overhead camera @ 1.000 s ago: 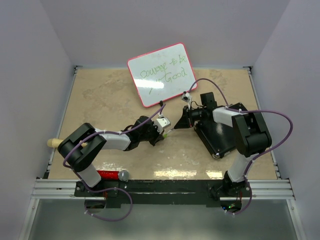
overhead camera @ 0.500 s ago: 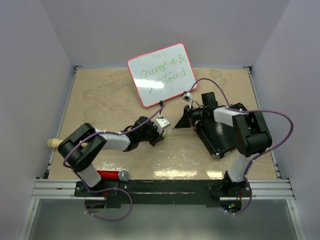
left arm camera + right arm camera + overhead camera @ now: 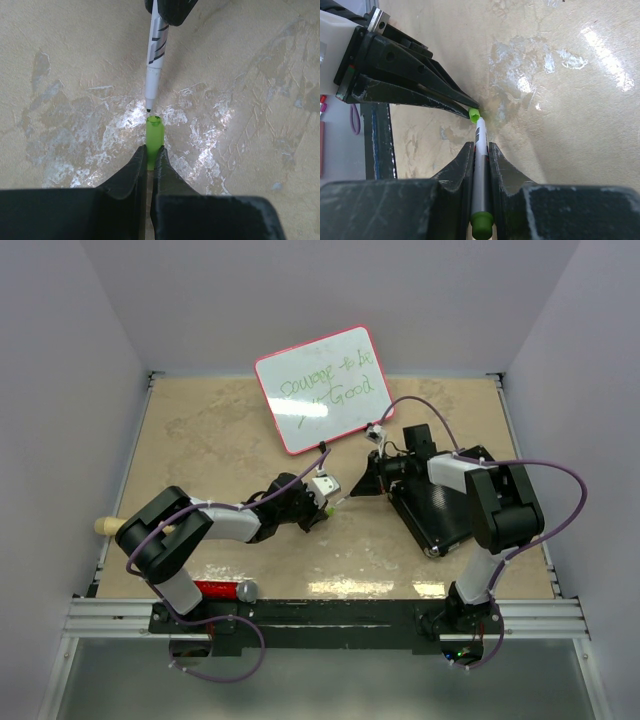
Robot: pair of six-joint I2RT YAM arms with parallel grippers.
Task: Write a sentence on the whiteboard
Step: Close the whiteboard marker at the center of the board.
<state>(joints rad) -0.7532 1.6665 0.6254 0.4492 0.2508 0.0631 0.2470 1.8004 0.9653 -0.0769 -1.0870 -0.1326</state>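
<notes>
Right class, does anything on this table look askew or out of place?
The whiteboard stands skewed to the table edges, and so does the black pad. Nothing looks spilled or damaged.

Surfaces: bench [image 3: 200, 450] beige, stone-look, patchy worn sheen; whiteboard [image 3: 322, 388] glossy white; marker [image 3: 156, 60] barrel smooth white plastic; cap [image 3: 154, 131] smooth green plastic; left gripper [image 3: 150, 151] fingers [image 3: 131, 172] matt black.

Whiteboard [image 3: 323, 390]: far edge of tabletop [image 3: 210, 440], middle; propped tilted; green handwriting.
Left gripper [image 3: 338, 504]: tabletop centre, tip just beside right gripper [image 3: 354, 494].
Black pad [image 3: 440, 520]: near right edge.
</notes>
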